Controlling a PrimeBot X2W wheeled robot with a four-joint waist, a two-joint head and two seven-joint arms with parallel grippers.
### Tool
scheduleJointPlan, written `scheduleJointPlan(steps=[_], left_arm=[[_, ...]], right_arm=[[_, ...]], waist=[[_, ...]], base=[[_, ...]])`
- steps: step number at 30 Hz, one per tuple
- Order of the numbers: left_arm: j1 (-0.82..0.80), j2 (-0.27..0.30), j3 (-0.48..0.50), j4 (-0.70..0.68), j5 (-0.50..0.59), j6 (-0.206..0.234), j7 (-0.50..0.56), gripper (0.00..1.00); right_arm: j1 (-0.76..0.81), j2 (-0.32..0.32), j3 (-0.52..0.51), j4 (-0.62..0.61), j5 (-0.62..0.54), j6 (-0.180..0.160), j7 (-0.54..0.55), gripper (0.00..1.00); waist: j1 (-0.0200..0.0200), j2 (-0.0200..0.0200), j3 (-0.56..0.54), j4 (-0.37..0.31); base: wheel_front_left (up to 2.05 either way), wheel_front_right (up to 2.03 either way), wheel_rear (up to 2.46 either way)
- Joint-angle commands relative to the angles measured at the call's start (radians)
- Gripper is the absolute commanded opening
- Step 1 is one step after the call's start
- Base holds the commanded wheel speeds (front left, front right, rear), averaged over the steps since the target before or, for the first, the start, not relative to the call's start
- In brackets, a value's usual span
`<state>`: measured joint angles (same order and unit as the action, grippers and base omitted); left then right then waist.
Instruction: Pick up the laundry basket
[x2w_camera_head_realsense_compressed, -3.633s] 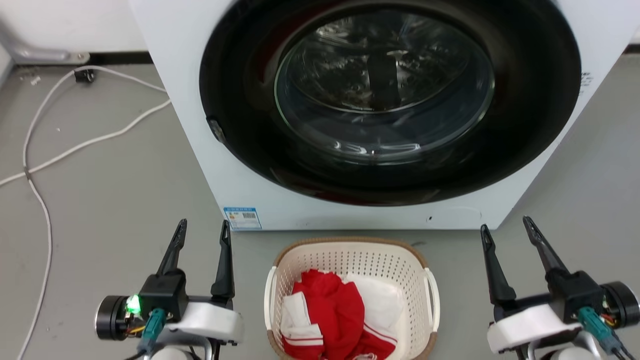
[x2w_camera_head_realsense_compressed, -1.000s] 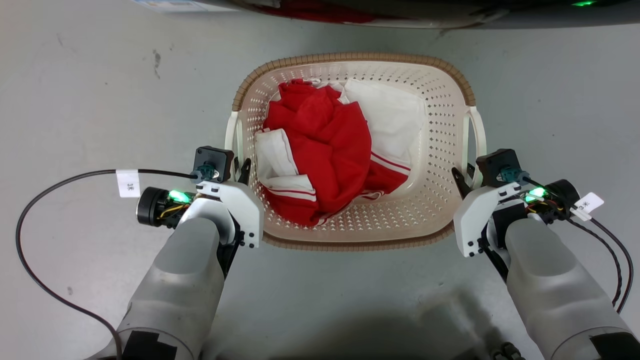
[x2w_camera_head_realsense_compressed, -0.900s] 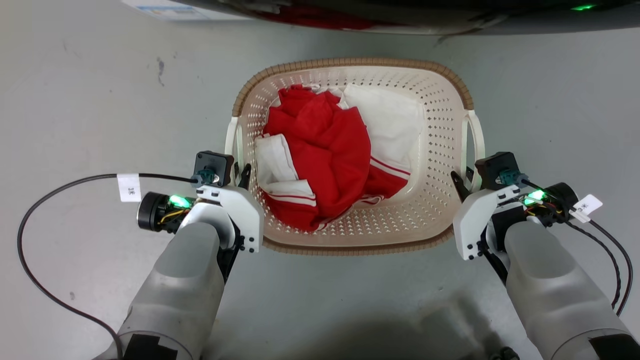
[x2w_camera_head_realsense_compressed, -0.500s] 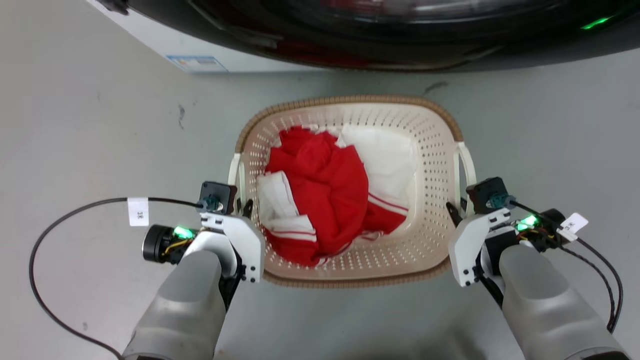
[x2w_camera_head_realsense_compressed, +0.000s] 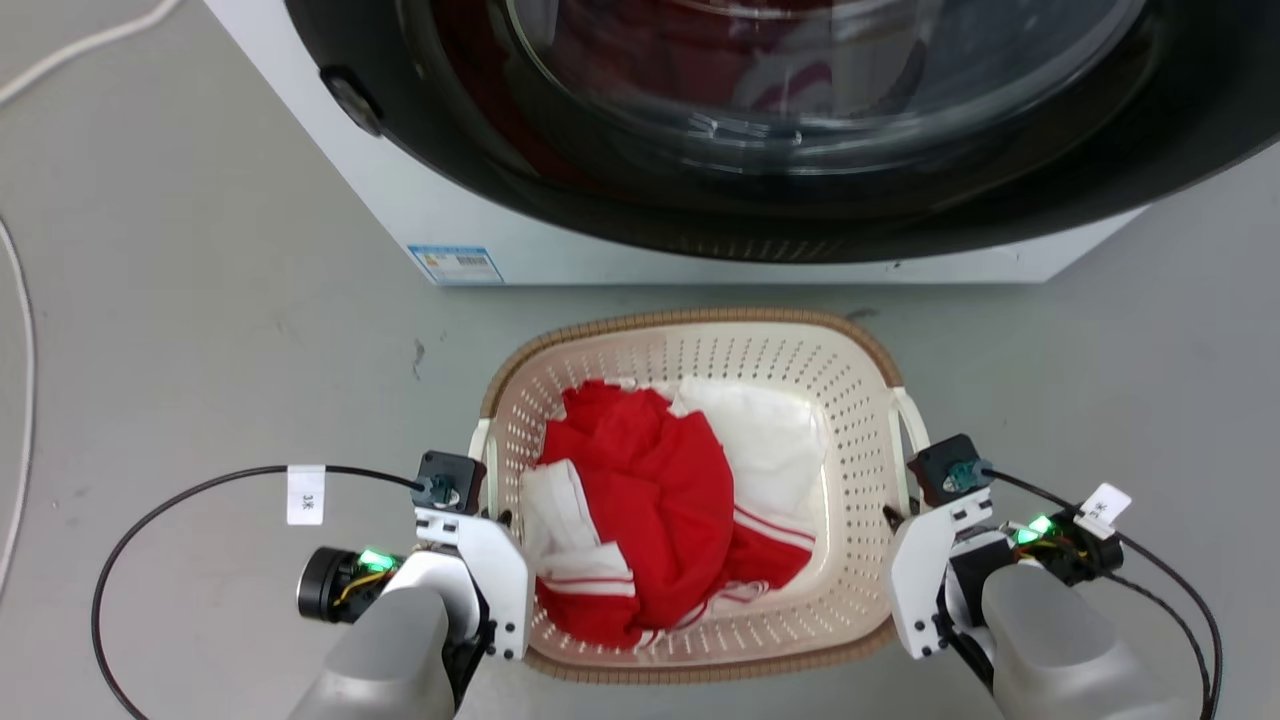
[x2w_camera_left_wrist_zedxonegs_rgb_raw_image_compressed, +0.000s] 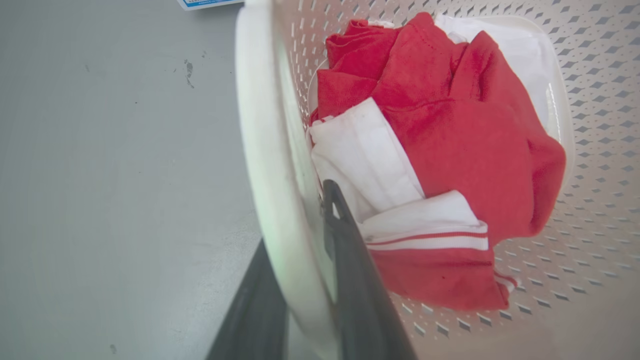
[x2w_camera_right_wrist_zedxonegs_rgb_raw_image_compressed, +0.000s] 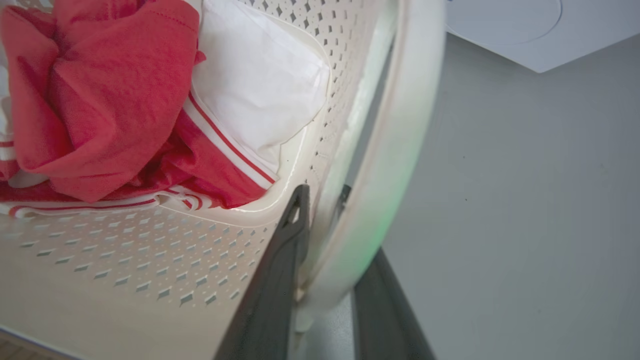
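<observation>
The laundry basket (x2w_camera_head_realsense_compressed: 690, 322), holding red and white clothes (x2w_camera_head_realsense_compressed: 650, 500), is just before the white washing machine (x2w_camera_head_realsense_compressed: 560, 240), whose dark door stands close beyond its far rim. The left pincer (x2w_camera_left_wrist_zedxonegs_rgb_raw_image_compressed: 297, 225) is narrowed onto the left loop handle (x2w_camera_left_wrist_zedxonegs_rgb_raw_image_compressed: 260, 125), one finger on each side. The right pincer (x2w_camera_right_wrist_zedxonegs_rgb_raw_image_compressed: 322, 192) likewise clamps the right loop handle (x2w_camera_right_wrist_zedxonegs_rgb_raw_image_compressed: 400, 150). Whether the basket touches the grey floor (x2w_camera_head_realsense_compressed: 200, 350) cannot be told.

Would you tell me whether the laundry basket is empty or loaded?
Loaded: the laundry basket holds crumpled red and white clothes covering most of its floor.
</observation>
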<state>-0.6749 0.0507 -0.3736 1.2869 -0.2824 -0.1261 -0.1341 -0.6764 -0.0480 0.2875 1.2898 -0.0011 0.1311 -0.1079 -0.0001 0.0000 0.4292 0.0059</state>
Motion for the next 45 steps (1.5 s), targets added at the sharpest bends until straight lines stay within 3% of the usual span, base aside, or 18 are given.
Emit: scheduleJointPlan(steps=[1,27,45], left_arm=[[0.025,0.000,-0.021,0.000,-0.007,-0.007,0.010,0.00],[0.213,0.034,-0.232,-0.047,-0.265,-0.008,0.195,0.00],[0.242,0.061,-0.324,-0.071,-0.394,-0.008,0.260,0.00]], right_arm=[[0.012,-0.004,0.024,-0.004,0.011,-0.001,0.008,0.00],[0.166,-0.002,0.340,-0.022,0.301,-0.001,0.202,0.00],[0.188,-0.008,0.415,-0.008,0.385,-0.001,0.257,0.00]], waist=[[0.0001,0.0000,-0.056,0.010],[0.0001,0.0000,-0.383,-0.014],[0.0001,0.0000,-0.438,-0.032]], base=[[0.00,0.00,0.00],[0.00,0.00,0.00],[0.00,0.00,0.00]])
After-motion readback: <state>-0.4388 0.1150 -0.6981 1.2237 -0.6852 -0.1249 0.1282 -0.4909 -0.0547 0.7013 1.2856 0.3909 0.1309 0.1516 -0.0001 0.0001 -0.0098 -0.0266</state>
